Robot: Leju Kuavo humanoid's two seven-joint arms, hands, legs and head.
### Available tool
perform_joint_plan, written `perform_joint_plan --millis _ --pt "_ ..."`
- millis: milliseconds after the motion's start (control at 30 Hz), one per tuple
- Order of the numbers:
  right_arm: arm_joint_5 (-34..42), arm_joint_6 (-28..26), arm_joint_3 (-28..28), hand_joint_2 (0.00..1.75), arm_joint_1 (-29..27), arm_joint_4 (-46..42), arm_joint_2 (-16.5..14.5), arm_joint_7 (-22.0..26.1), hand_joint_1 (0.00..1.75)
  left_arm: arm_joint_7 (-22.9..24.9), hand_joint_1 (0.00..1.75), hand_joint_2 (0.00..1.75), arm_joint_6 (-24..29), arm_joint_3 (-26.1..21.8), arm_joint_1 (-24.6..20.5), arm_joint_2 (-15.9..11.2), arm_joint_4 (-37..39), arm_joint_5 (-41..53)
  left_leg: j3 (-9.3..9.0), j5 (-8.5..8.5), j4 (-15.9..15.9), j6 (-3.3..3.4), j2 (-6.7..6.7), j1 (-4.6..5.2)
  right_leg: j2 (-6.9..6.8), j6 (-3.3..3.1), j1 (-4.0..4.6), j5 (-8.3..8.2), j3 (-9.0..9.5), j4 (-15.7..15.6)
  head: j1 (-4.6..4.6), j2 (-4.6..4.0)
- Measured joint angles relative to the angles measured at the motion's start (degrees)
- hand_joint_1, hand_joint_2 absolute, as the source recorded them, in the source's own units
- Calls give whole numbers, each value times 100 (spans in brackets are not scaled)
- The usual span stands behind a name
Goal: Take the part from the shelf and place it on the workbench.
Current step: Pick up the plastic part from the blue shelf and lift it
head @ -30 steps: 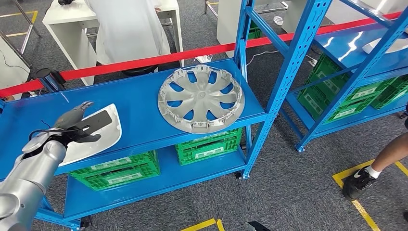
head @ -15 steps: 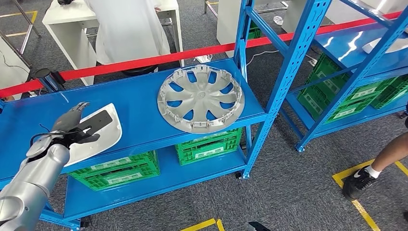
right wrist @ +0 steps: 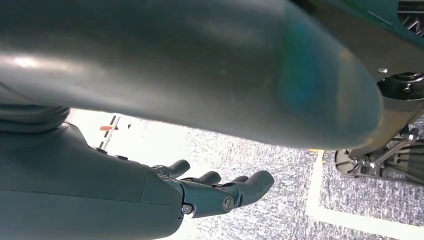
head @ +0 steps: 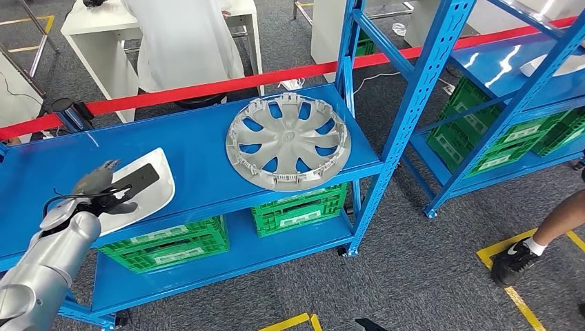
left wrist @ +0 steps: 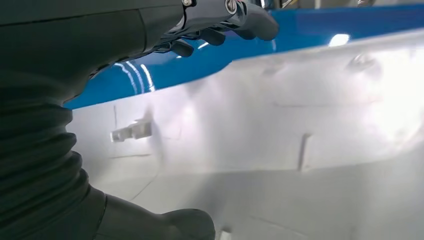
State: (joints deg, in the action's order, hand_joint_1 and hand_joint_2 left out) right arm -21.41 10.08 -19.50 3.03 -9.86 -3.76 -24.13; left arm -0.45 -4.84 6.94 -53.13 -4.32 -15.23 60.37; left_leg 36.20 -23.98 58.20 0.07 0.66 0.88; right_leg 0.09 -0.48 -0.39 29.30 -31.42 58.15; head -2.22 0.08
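- On the blue metal shelf [head: 200,148], at its near-left corner: white curved plastic panel part [head: 148,189] lies flat, not lifted.
- Left hand [head: 100,189] is at the panel's near edge, open, fingers and thumb [left wrist: 165,222] both above it. Looks like a grasp forming; it's not clamped yet.
- Right hand [right wrist: 210,192] hangs over grey carpet, fingers loosely apart, holding nothing.
- Progress: early. Pick not confirmed; lift, carry and placing on the workbench all remain.
- Silver plastic hubcap [head: 288,141] sits on the same shelf level, well right of the panel.
- Green plastic crates [head: 296,210] on the level below.
- Red barrier strap [head: 227,84] behind the shelf; a person in white beyond it.
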Motion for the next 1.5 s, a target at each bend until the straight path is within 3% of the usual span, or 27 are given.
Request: perform_joint_plan --millis 200,833,867,1000,1333,1500 --pt "-128 13 2 0 1 0 0 0 0 502 0 175 13 -1 2 -42 69 -38 0 -1 0 -1 -1 0 0 0 0 1 -1 0 0 1" --pt "-231 17 7 0 20 0 -1 0 0 800 0 175 61 -31 -6 -164 122 -170 0 -1 -1 -1 1 0 -1 -1 0 2 1 0 -1 0" --pt "-244 17 10 0 21 0 -2 0 0 810 7 175 33 -44 -6 -170 126 -182 0 -1 -1 -1 1 0 -1 -1 0 2 1 0 -1 0" --pt "-290 19 14 0 34 0 -2 0 0 779 138 175 -158 -107 -4 -206 145 -233 0 -1 -1 -1 1 0 -1 -1 0 2 1 0 0 0" --pt "-321 20 15 0 73 0 -7 0 0 661 174 175 -347 -176 4 -259 161 -245 -1 0 -1 -1 2 0 -1 -1 0 2 2 0 -1 0" --pt "-321 20 15 0 79 0 -12 0 0 571 175 175 -374 -209 2 -267 159 -245 -1 -1 -1 -1 1 0 0 -1 0 2 2 0 -1 0"
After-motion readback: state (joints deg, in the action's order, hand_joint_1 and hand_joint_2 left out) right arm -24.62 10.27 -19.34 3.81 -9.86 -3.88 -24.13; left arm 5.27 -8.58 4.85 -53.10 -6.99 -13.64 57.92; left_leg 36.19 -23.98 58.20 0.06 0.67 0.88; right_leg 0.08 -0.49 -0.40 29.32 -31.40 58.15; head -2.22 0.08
